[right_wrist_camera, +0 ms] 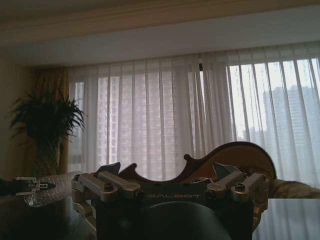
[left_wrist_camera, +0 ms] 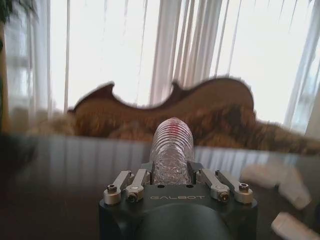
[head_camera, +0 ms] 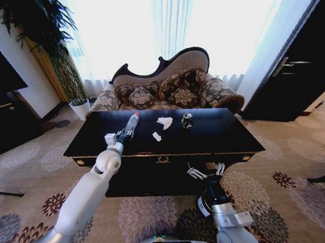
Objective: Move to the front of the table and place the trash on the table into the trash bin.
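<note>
The left gripper [head_camera: 124, 134] reaches over the glossy black rectangular desk [head_camera: 216, 135] and is clenched around the base of the small clear ribbed plastic bottle [head_camera: 131, 124], which points away from the robot toward the patterned sofa [head_camera: 166, 89]. Beside it on the desk lie two crumpled white paper scraps [head_camera: 164, 122] and, just to their right, a crushed dark shiny can [head_camera: 187, 120]. The right gripper [head_camera: 206, 171] hangs low before the desk's front edge, its fingers [right_wrist_camera: 107, 172] spread apart and empty.
</note>
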